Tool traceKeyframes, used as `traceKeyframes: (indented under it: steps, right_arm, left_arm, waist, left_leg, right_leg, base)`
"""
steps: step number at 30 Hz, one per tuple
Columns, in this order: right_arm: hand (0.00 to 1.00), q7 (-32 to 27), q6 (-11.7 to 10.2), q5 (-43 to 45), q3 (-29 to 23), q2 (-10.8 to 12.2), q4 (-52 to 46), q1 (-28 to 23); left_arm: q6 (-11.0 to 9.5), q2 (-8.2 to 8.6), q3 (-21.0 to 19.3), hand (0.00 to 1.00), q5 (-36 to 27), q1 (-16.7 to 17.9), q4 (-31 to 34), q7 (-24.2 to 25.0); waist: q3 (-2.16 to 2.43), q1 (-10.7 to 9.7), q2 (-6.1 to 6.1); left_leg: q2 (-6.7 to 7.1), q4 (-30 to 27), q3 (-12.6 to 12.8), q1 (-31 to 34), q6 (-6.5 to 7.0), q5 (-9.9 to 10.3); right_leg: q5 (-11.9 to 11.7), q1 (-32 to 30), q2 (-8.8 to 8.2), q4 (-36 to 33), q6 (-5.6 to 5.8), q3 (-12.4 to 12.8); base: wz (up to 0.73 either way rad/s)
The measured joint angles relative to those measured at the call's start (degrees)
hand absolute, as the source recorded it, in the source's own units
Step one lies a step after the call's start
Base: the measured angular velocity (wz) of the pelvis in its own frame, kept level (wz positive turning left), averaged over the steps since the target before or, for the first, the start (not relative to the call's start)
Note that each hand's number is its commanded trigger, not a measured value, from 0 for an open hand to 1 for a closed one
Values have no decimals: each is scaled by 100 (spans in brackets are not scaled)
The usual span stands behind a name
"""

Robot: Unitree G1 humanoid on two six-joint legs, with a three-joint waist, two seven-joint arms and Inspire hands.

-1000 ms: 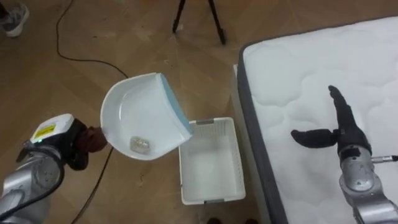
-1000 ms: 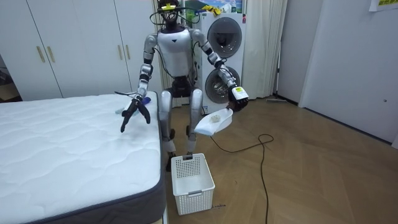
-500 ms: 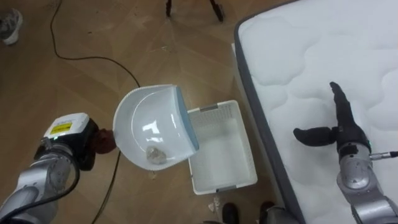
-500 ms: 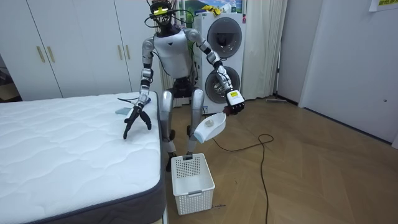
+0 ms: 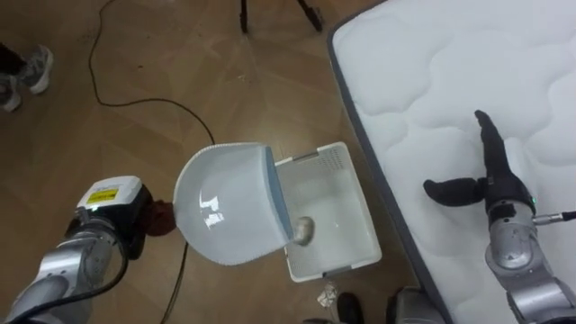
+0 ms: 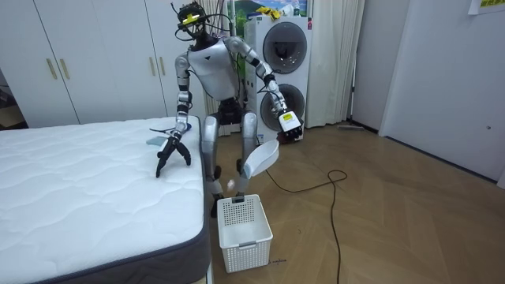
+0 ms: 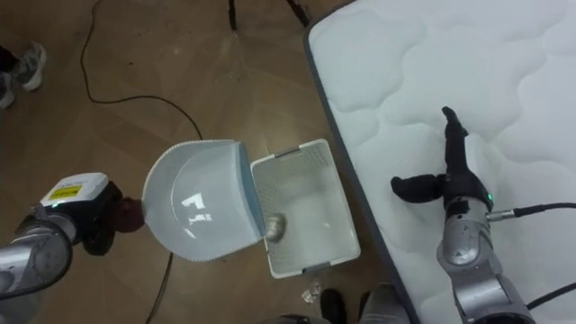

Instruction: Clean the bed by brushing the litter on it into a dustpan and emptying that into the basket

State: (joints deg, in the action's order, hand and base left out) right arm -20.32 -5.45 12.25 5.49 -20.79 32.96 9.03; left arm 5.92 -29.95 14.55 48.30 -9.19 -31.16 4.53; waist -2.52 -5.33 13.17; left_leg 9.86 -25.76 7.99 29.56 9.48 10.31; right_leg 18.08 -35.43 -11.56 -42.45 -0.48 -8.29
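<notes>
Left eye view looks down on the white dustpan (image 5: 229, 211), which the left hand (image 5: 135, 229) holds by its handle with the fingers closed round it. The pan is tipped so its open lip hangs over the left long side of the white basket (image 5: 335, 202). That tilt looks meant to slide the sweepings out. A small crumpled scrap (image 5: 303, 230) sits right at the lip, over the basket's inside. In the room view it shows as a pale speck in the air between pan and basket, so I judge the emptying is half done.

The basket stands on the wooden floor just beside the long edge of the mattress (image 5: 432, 81), near its corner – close enough for one arm to reach it while the robot stands at the bedside.

The right hand (image 5: 493, 184) is over the mattress near that same edge, fingers straight and thumb spread, holding nothing. It looks parked there, ready for more sweeping.

The quilted top looks clear of litter where the eye views show it.
</notes>
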Motion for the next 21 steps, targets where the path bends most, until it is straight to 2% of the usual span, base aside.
traceKeyframes:
  steps: [5,10,19,21]
  right_arm:
    - [0,-18,1,118,3,-3,-4,21]
    - [0,8,2,130,8,-1,-5,70]
    - [0,33,33,191,6,-1,-5,68]
    - [0,33,39,274,14,2,-10,48]
  left_arm:
    - [111,0,1,100,21,-1,3,12]
    - [133,0,115,100,19,9,-14,115]
    - [165,0,140,100,21,9,-13,215]
    - [168,0,141,100,17,27,-14,232]
  waist:
    - [6,-22,7]
    - [6,-51,5]
    - [14,-76,3]
    - [29,-89,-1]
  left_leg:
    - [2,-107,81,147,20,12]
    - [1,-144,201,190,27,15]
    - [0,-195,227,190,39,23]
    - [-2,-191,227,184,40,22]
  right_leg:
    - [6,-184,-38,-110,6,44]
    - [18,-270,-62,-222,6,105]
    - [41,-268,-74,-235,10,113]
    - [41,-261,-70,-231,10,115]
  base:
    - [-4]
    - [-2]
    - [0]
    - [0]
